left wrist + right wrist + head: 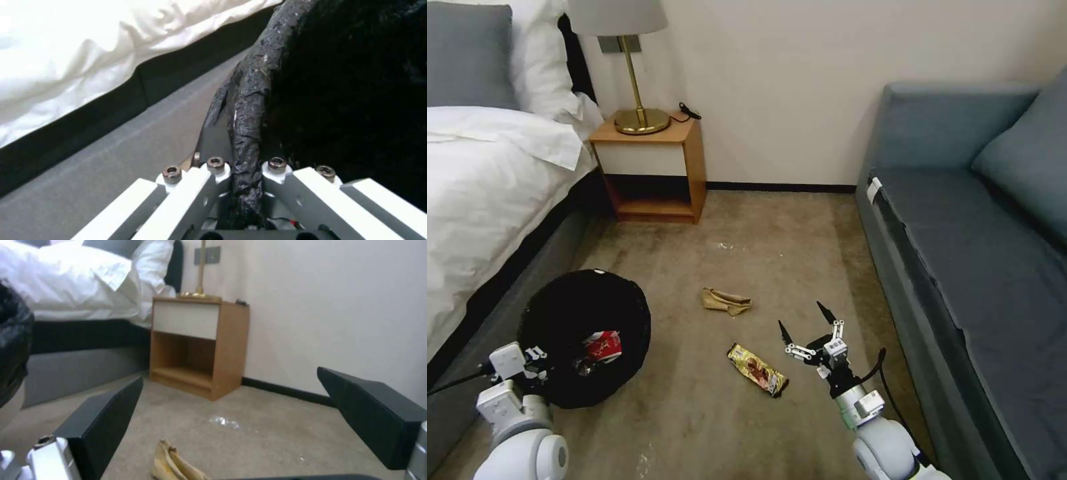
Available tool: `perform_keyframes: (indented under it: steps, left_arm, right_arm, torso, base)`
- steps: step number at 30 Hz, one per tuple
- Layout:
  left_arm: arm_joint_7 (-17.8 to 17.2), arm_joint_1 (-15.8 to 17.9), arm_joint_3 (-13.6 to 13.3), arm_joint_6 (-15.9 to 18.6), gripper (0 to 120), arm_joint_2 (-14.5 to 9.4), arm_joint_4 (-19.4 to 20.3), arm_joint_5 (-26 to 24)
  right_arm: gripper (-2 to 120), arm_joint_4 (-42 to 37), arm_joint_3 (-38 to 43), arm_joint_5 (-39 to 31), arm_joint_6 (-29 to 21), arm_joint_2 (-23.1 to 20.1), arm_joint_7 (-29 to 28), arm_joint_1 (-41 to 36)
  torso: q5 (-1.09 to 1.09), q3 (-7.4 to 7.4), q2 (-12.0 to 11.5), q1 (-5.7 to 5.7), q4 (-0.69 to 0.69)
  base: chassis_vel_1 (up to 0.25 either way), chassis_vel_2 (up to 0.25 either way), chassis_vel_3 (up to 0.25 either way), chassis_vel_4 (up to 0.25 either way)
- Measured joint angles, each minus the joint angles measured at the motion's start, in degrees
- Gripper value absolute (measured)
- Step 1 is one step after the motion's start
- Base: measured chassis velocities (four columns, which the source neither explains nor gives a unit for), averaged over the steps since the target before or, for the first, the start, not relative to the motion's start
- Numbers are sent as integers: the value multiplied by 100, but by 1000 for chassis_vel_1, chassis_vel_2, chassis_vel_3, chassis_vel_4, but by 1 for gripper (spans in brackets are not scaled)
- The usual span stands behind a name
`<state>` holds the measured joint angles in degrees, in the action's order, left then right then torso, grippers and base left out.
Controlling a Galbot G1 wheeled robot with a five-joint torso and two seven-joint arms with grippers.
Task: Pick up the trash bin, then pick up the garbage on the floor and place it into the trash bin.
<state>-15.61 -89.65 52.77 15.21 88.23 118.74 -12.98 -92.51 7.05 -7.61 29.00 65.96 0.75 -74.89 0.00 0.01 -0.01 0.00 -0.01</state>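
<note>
Your left gripper is clamped on the rim of the trash bin, which sits beside the bed. A red packet lies half buried inside the bin. Right of the bin, your right gripper hangs spread wide near the candy wrapper and paper scrap.

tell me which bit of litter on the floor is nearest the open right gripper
The brown-gold candy wrapper, just left of the right gripper; the tan paper scrap lies farther off.
</note>
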Motion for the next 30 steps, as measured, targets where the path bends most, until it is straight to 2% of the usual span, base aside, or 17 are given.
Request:
perform_keyframes:
  steps: [3, 4, 5, 7, 8, 9, 11, 13, 14, 16, 17, 18, 20, 24, 25, 28, 30]
  left_arm:
    - [0, 3, 4, -7, 3, -1, -12, 0]
    - [0, -2, 10, -13, 3, -5, -12, 0]
    - [0, -2, 10, -13, 3, -5, -12, 0]
    - [-1, -26, 11, -15, 3, -8, 8, 11]
    - [0, -58, 8, -15, 3, -7, 66, 32]
    - [0, -58, 8, -15, 3, -7, 66, 32]
    - [0, -82, 1, -16, 3, 1, 124, 62]
    - [-1, -107, -29, -16, 3, 35, 193, 135]
    - [-1, -107, -29, -16, 3, 35, 193, 135]
    - [0, -116, -87, -16, 3, 93, 248, 274]
    - [0, -123, -93, -16, 3, 118, 272, 304]
    - [0, -123, -93, -16, 3, 118, 272, 304]
    - [0, -159, -95, -31, 3, 168, 306, 326]
    - [0, -175, -79, -43, 3, 182, 312, 328]
    - [-1, -179, -60, -49, 3, 184, 315, 327]
    - [0, -171, -47, -56, 3, 196, 333, 319]
    - [0, -169, -47, -59, 3, 212, 334, 317]
  right_arm:
    - [100, 27, -215, -48, -319, -126, -19, 196]
    - [100, 29, -455, -157, -712, -245, -80, 391]
    - [100, 29, -455, -157, -712, -245, -80, 391]
    - [100, 36, -886, -367, -1208, -429, -244, 689]
    - [100, 64, -1403, -656, -1580, -642, -421, 1056]
    - [100, 64, -1403, -656, -1580, -642, -421, 1056]
    - [100, 86, -1934, -955, -1916, -861, -528, 1398]
    - [100, 110, -2694, -1347, -2639, -1181, -542, 1956]
    - [100, 110, -2694, -1347, -2639, -1181, -542, 1956]
    - [100, 179, -3546, -1556, -3598, -1319, -488, 2712]
    - [100, 246, -3760, -1571, -3826, -1297, -433, 2945]
    - [100, 246, -3760, -1571, -3826, -1297, -433, 2945]
    - [100, 415, -4045, -1610, -4360, -1137, -313, 3257]
    - [100, 463, -4094, -1635, -4474, -1087, -302, 3307]
    - [100, 685, -4236, -1724, -4885, -919, -239, 3430]
    - [100, 898, -4325, -1762, -5197, -858, -63, 3484]
    - [100, 1000, -4329, -1760, -5215, -819, -16, 3478]
  torso:
    - [0, 0, 0, 0, 0]
    - [0, 0, 0, 0, 0]
    - [0, 0, 0, 0, 0]
    - [0, -1, 0, 0, 0]
    - [-1, -1, 0, 0, 2]
    - [-1, -1, 0, 0, 2]
    - [1, -1, 0, 0, 3]
    - [0, -1, 0, 0, 2]
    - [0, -1, 0, 0, 2]
    - [0, 0, 0, 0, 0]
    - [0, 0, 0, 0, 1]
    - [0, 0, 0, 0, 1]
    - [0, 0, 0, 0, 2]
    - [0, 0, 0, 0, 2]
    - [1, 0, 0, 0, 2]
    - [0, 0, 0, 0, 1]
    - [-1, 0, 0, 0, 0]
  base:
    - [0, 0, 0, 0]
    - [0, 0, 0, 0]
    - [0, 0, 0, 0]
    - [0, 0, 0, 0]
    - [0, 0, 0, 0]
    - [0, 0, 0, 0]
    - [0, 0, 0, 0]
    - [0, 0, 0, 0]
    - [0, 0, 0, 0]
    - [0, 0, 0, 0]
    - [0, 0, 0, 0]
    - [0, 0, 0, 0]
    - [0, 0, 0, 0]
    - [0, 0, 0, 0]
    - [0, 0, 0, 0]
    - [0, 0, 0, 0]
    - [0, 0, 0, 0]
